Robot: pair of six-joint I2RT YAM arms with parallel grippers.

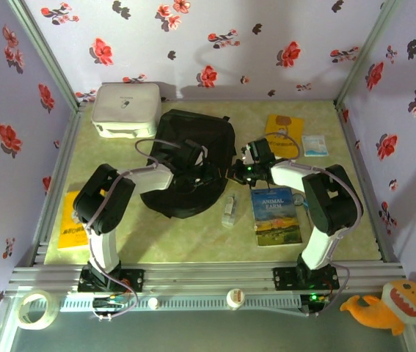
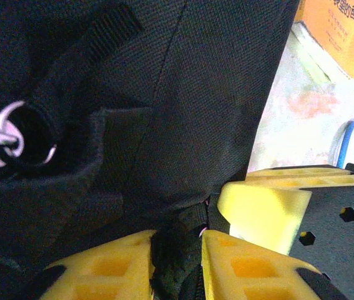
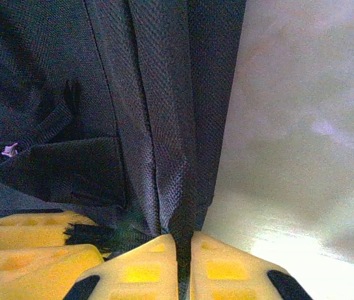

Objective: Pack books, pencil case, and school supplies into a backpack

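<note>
Holding the backpack (image 1: pixel 193 132) open is, as I judge, the step in hand, so both grips must be on cloth and must not slip. The backpack lies flat and black in the middle of the top view, with the white box (image 1: pixel 125 108) just beside its upper left corner. The blue book (image 1: pixel 275 215) lies at the lower right of the bag, apart from it, and the orange book (image 1: pixel 285 130) at the upper right.

The two grippers are near each other at the right side of the bag. The right gripper (image 3: pixel 183 244), at the bottom of its wrist view, has its fingers almost together and pinches a ridge of black fabric. The left gripper (image 2: pixel 178 240), at the bottom of its wrist view, has narrow fingers with a black strap or fold between them. This hold looks shallow, so I would make it firm before any pull.

To do it well, draw the grippers apart slowly and lift a little, so that only one layer comes up. Whether the zipper is open I cannot tell.

A small white thing (image 1: pixel 228 211) lies between the bag and the blue book; the cloth should not drag it.
</note>
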